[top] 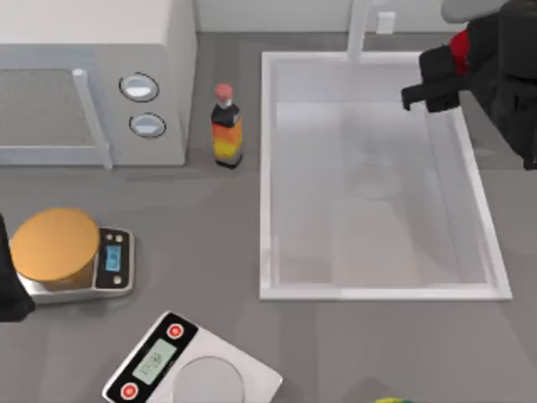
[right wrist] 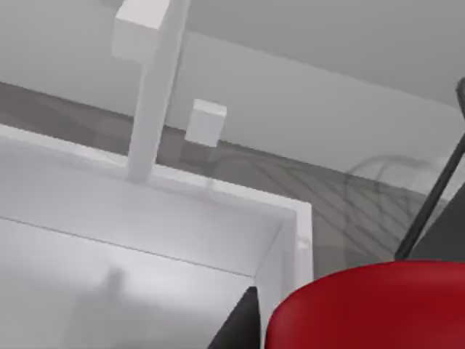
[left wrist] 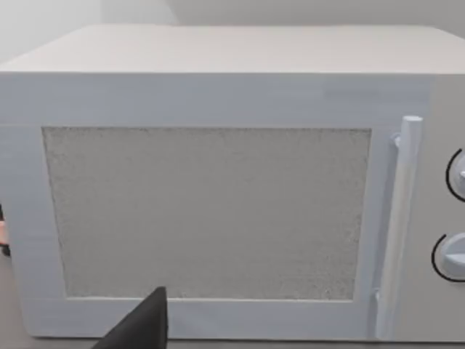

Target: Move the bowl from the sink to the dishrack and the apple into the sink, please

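Right gripper carries the red bowl over the sink, upper right of frame.
Fingers closed on it; the glossy, rigid bowl looks slippery, best held by its rim.

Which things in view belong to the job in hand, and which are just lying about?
Job in hand:
red bowl, held in the right claw over the sink, near its back right corner.

Lying about:
microwave; sauce bottle; scale carrying an orange disc; second scale; yellow-green fruit. Left arm parked at the table's left edge.
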Action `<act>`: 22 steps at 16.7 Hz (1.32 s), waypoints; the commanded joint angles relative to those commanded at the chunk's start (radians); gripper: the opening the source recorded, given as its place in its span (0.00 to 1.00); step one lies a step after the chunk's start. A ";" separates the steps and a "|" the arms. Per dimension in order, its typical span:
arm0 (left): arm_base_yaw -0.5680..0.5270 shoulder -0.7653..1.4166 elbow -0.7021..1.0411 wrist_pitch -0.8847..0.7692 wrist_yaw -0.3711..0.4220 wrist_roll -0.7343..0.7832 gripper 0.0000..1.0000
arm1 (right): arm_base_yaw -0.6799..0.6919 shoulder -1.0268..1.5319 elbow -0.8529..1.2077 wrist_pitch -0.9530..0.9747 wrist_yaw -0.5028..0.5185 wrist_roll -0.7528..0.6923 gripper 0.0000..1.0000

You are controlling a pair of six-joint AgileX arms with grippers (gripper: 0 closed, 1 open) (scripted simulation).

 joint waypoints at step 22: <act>0.000 0.000 0.000 0.000 0.000 0.000 1.00 | 0.237 0.188 -0.250 0.839 0.268 0.124 0.00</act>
